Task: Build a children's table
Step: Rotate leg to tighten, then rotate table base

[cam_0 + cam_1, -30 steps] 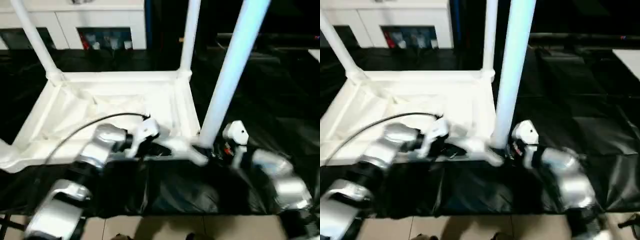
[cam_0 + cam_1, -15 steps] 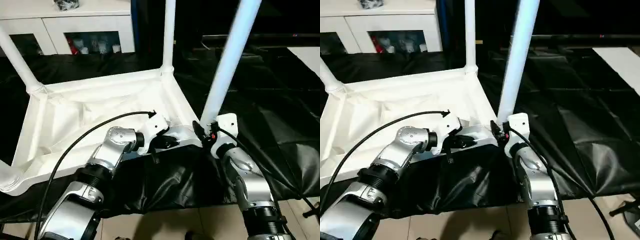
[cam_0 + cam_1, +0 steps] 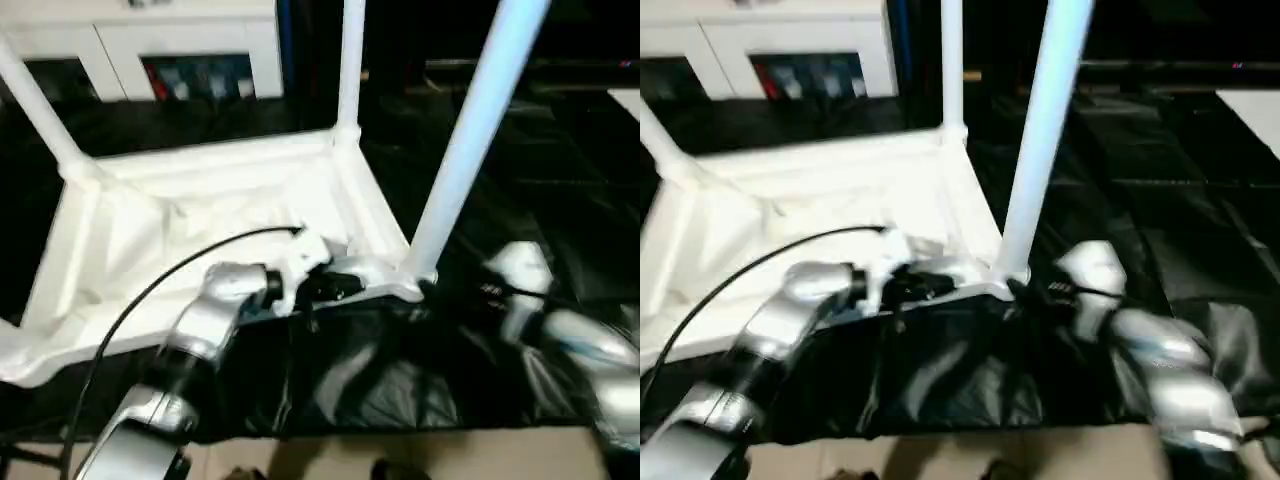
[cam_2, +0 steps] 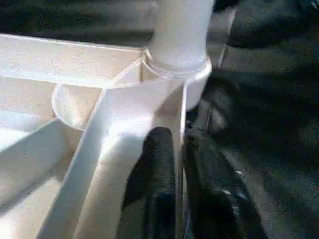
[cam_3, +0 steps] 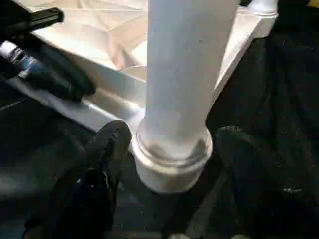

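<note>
In the eye view the upturned tabletop [image 3: 200, 210] lies on black sheeting with the near leg [image 3: 465, 150] socketed; the left wrist view shows the left gripper [image 4: 178, 149] pinching its rim, the right wrist view the right gripper [image 5: 172, 149] spread around the leg, now leaving it.

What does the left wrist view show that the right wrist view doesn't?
Left wrist view: the left end effector shut on the thin tabletop rim, one finger on each side. Right wrist view: the right end effector open, its fingers spread either side of the corner socket. Both: the leg seated upright in that socket.
</note>
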`<state>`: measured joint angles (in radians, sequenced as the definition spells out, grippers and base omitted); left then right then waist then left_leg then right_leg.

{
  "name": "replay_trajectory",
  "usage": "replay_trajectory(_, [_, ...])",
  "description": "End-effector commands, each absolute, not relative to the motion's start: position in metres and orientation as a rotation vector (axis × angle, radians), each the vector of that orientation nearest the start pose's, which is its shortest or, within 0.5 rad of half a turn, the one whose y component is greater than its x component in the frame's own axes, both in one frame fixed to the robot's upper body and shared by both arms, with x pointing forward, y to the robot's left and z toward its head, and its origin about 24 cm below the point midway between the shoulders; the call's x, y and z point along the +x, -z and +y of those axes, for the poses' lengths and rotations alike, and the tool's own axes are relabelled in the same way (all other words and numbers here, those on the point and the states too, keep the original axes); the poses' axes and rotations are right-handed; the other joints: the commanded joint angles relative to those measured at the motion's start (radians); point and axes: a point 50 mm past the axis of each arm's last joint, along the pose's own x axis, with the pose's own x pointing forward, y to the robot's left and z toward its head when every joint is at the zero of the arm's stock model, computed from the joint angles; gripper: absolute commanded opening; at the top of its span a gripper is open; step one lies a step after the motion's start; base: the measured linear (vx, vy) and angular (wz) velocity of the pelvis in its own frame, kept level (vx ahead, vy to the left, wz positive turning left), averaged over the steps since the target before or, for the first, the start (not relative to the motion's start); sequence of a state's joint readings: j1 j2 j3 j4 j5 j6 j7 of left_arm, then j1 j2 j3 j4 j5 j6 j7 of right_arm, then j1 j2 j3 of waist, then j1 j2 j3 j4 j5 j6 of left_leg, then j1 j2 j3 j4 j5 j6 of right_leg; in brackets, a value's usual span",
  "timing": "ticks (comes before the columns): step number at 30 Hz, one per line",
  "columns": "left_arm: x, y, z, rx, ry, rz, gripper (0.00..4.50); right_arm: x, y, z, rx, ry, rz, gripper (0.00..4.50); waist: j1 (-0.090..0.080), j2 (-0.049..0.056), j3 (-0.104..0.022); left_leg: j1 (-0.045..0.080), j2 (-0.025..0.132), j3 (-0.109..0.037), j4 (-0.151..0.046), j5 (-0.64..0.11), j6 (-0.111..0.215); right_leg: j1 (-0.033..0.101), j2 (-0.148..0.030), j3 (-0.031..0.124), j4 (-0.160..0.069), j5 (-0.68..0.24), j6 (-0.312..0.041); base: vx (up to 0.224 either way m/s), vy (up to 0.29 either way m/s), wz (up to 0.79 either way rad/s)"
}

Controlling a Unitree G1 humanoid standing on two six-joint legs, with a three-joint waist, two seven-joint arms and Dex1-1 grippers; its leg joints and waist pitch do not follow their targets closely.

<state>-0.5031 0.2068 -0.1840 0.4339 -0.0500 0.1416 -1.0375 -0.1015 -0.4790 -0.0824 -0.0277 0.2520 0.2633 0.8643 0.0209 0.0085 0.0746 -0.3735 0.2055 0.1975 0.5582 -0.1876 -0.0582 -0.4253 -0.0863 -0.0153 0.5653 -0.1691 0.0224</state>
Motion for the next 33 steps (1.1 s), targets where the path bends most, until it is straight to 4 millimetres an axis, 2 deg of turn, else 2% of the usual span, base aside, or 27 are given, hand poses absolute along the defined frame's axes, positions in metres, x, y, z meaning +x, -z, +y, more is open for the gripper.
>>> replay_trajectory(1, [0.303, -0.066, 0.113, 0.149, 1.188, 0.226, 0.95, 0.249, -0.084, -0.209, -0.126, -0.855, 0.173, 3.14, 0.007, -0.025, -0.072, 0.000, 0.019, -0.001, -0.036, -0.001, 0.178, 0.069, -0.030, 0.018, -0.017, 0.124, -0.298, 0.000, 0.000, 0.00])
replay_trajectory(2, [0.300, -0.070, 0.118, 0.137, 1.178, 0.215, 1.01, 0.246, -0.085, -0.207, -0.122, -0.877, 0.174, 3.14, 0.007, -0.030, -0.070, -0.006, 0.013, 0.003, -0.032, 0.008, 0.191, 0.066, -0.026, 0.018, -0.015, 0.164, -0.300, 0.000, 0.000, 0.00])
replay_trajectory(3, [0.296, -0.074, 0.126, 0.117, 1.159, 0.213, 1.01, 0.244, -0.084, -0.203, -0.113, -0.909, 0.182, 3.14, 0.007, -0.031, -0.073, -0.003, 0.013, 0.003, -0.028, 0.005, 0.192, 0.066, -0.027, 0.020, -0.010, 0.178, -0.306, 0.000, 0.000, 0.00])
replay_trajectory(4, [0.294, -0.077, 0.131, 0.107, 1.147, 0.214, 1.02, 0.242, -0.084, -0.201, -0.107, -0.930, 0.188, 3.14, 0.008, -0.023, -0.071, -0.001, 0.019, 0.002, -0.030, 0.004, 0.195, 0.060, -0.029, 0.019, -0.008, 0.183, -0.322, 0.000, 0.000, 0.00])
replay_trajectory(5, [0.288, -0.080, 0.138, 0.091, 1.154, 0.226, 1.08, 0.241, -0.082, -0.195, -0.093, -0.962, 0.195, 3.14, 0.006, -0.028, -0.065, 0.003, 0.021, 0.005, -0.031, -0.015, 0.190, 0.055, -0.024, 0.016, -0.011, 0.140, -0.326, 0.000, 0.000, 0.00])
replay_trajectory(6, [0.275, -0.083, 0.152, 0.080, 1.174, 0.285, 1.21, 0.239, -0.080, -0.183, -0.055, -1.018, 0.208, 3.14, 0.009, -0.042, -0.057, 0.004, 0.023, 0.008, -0.036, -0.061, 0.176, 0.051, -0.023, 0.015, -0.021, 0.039, -0.314, 0.000, 0.000, 0.00])
replay_trajectory(7, [0.270, -0.084, 0.157, 0.076, 1.181, 0.312, 1.21, 0.238, -0.079, -0.179, -0.037, -1.038, 0.214, 3.14, 0.012, -0.036, -0.055, 0.003, 0.025, 0.002, -0.039, -0.077, 0.159, 0.055, -0.030, 0.016, -0.016, -0.009, -0.308, 0.000, 0.000, 0.00])
replay_trajectory(9, [0.261, -0.085, 0.164, 0.071, 1.201, 0.355, 1.36, 0.237, -0.079, -0.172, -0.021, -1.070, 0.220, 3.14, 0.013, -0.029, -0.042, 0.014, 0.027, 0.004, -0.051, -0.170, 0.100, 0.040, -0.024, 0.019, -0.035, -0.192, -0.264, 0.000, 0.000, 0.00])
replay_trajectory(10, [0.255, -0.084, 0.170, 0.072, 1.207, 0.390, 1.41, 0.239, -0.077, -0.166, -0.020, -1.077, 0.215, 3.14, 0.011, -0.041, -0.039, 0.014, 0.026, 0.006, -0.051, -0.188, 0.088, 0.037, -0.022, 0.020, -0.039, -0.223, -0.250, 0.000, 0.000, 0.00])
replay_trajectory(11, [0.252, -0.084, 0.172, 0.072, 1.208, 0.405, 1.49, 0.240, -0.077, -0.163, -0.016, -1.081, 0.212, 3.14, 0.015, -0.037, -0.039, 0.017, 0.026, 0.004, -0.053, -0.198, 0.071, 0.036, -0.024, 0.021, -0.038, -0.247, -0.241, 0.000, 0.000, 0.00])
replay_trajectory(12, [0.243, -0.084, 0.181, 0.082, 1.204, 0.458, 1.58, 0.246, -0.074, -0.151, -0.005, -1.080, 0.200, 3.14, 0.016, -0.041, -0.036, 0.016, 0.025, 0.002, -0.057, -0.225, 0.043, 0.032, -0.025, 0.024, -0.039, -0.297, -0.213, 0.000, 0.000, 0.00])
replay_trajectory(13, [0.237, -0.082, 0.187, 0.098, 1.179, 0.495, 1.69, 0.254, -0.071, -0.141, -0.009, -1.051, 0.182, 3.14, 0.015, -0.039, -0.033, 0.012, 0.023, 0.001, -0.062, -0.233, 0.034, 0.031, -0.024, 0.025, -0.042, -0.322, -0.200, 0.000, 0.000, 0.00])
replay_trajectory(14, [0.236, -0.082, 0.188, 0.101, 1.174, 0.501, 1.75, 0.255, -0.071, -0.139, -0.010, -1.045, 0.179, 3.14, 0.012, -0.036, -0.034, 0.016, 0.022, -0.001, -0.063, -0.256, 0.010, 0.025, -0.025, 0.024, -0.043, -0.351, -0.184, 0.000, 0.000, 0.00])
replay_trajectory(15, [0.232, -0.076, 0.198, 0.146, 1.105, 0.548, 1.79, 0.272, -0.062, -0.120, -0.019, -0.953, 0.170, 3.14, 0.011, -0.042, -0.034, 0.016, 0.023, -0.003, -0.064, -0.253, -0.006, 0.024, -0.025, 0.025, -0.042, -0.341, -0.180, 0.000, 0.000, 0.00])
replay_trajectory(16, [0.229, -0.074, 0.202, 0.162, 1.080, 0.567, 1.83, 0.278, -0.059, -0.110, -0.004, -0.930, 0.169, 3.14, 0.009, -0.047, -0.033, 0.016, 0.021, -0.001, -0.065, -0.253, -0.009, 0.023, -0.023, 0.025, -0.044, -0.334, -0.179, 0.000, 0.000, 0.00])
replay_trajectory(17, [0.228, -0.073, 0.203, 0.169, 1.069, 0.576, 1.90, 0.281, -0.057, -0.105, 0.003, -0.922, 0.168, 3.14, 0.004, -0.047, -0.033, 0.011, 0.018, -0.005, -0.068, -0.262, -0.024, 0.025, -0.024, 0.025, -0.040, -0.339, -0.178, 0.000, 0.000, 0.00])
replay_trajectory(18, [0.226, -0.071, 0.207, 0.179, 1.033, 0.596, 2.02, 0.289, -0.053, -0.093, 0.037, -0.895, 0.174, 3.14, 0.008, -0.043, -0.036, 0.021, 0.020, -0.004, -0.066, -0.266, -0.030, 0.021, -0.023, 0.027, -0.040, -0.318, -0.175, 0.000, 0.000, 0.00])
replay_trajectory(19, [0.226, -0.071, 0.208, 0.178, 1.023, 0.604, 2.12, 0.291, -0.052, -0.090, 0.048, -0.889, 0.178, 3.14, 0.007, -0.042, -0.036, 0.023, 0.020, -0.002, -0.065, -0.267, -0.032, 0.017, -0.022, 0.028, -0.038, -0.299, -0.182, 0.000, 0.000, 0.00])
replay_trajectory(20, [0.225, -0.071, 0.209, 0.179, 1.013, 0.610, 2.18, 0.293, -0.052, -0.086, 0.056, -0.885, 0.180, 3.14, 0.008, -0.042, -0.037, 0.020, 0.018, -0.003, -0.066, -0.252, -0.035, 0.025, -0.019, 0.027, -0.033, -0.258, -0.189, 0.000, 0.000, 0.00])
replay_trajectory(21, [0.225, -0.071, 0.211, 0.188, 0.990, 0.620, 2.24, 0.298, -0.051, -0.078, 0.059, -0.882, 0.177, 3.14, 0.013, -0.042, -0.038, 0.028, 0.019, 0.002, -0.061, -0.231, -0.029, 0.021, -0.016, 0.028, -0.029, -0.202, -0.198, 0.000, 0.000, 0.00])
replay_trajectory(23, [0.224, -0.072, 0.214, 0.206, 0.948, 0.632, 2.34, 0.310, -0.049, -0.063, 0.079, -0.851, 0.179, 3.14, 0.014, -0.044, -0.040, 0.022, 0.016, 0.002, -0.059, -0.195, -0.022, 0.028, -0.016, 0.027, -0.019, -0.147, -0.212, 0.000, 0.000, 0.00])
replay_trajectory(24, [0.224, -0.072, 0.215, 0.220, 0.927, 0.627, 2.34, 0.319, -0.051, -0.054, 0.088, -0.802, 0.174, 3.14, 0.011, -0.046, -0.042, 0.017, 0.013, 0.002, -0.058, -0.153, -0.019, 0.033, -0.017, 0.026, -0.012, -0.097, -0.233, 0.000, 0.000, 0.00])
replay_trajectory(27, [0.224, -0.074, 0.215, 0.249, 0.905, 0.616, 2.34, 0.337, -0.053, -0.048, 0.114, -0.652, 0.174, 3.14, 0.008, -0.046, -0.041, 0.016, 0.012, 0.001, -0.057, -0.135, -0.019, 0.036, -0.017, 0.027, -0.008, -0.074, -0.233, 0.000, 0.000, 0.00])
replay_trajectory(29, [0.223, -0.072, 0.216, 0.264, 0.887, 0.614, 2.34, 0.348, -0.052, -0.052, 0.117, -0.527, 0.189, 3.14, 0.008, -0.046, -0.042, 0.020, 0.011, 0.004, -0.054, -0.131, -0.031, 0.037, -0.016, 0.027, -0.007, -0.071, -0.229, 0.000, 0.000, 0.00])
replay_trajectory(30, [0.222, -0.070, 0.217, 0.283, 0.884, 0.612, 2.34, 0.354, -0.052, -0.058, 0.123, -0.456, 0.190, 3.14, 0.012, -0.047, -0.043, 0.023, 0.010, 0.005, -0.052, -0.117, -0.031, 0.037, -0.012, 0.027, -0.003, -0.036, -0.222, 0.000, 0.000, 0.00])
replay_trajectory(33, [0.221, -0.068, 0.218, 0.290, 0.875, 0.614, 2.34, 0.360, -0.052, -0.069, 0.120, -0.374, 0.204, 3.14, 0.016, -0.047, -0.045, 0.020, 0.007, 0.006, -0.050, -0.103, -0.024, 0.041, -0.008, 0.025, 0.002, 0.012, -0.217, 0.000, 0.000, 0.00])
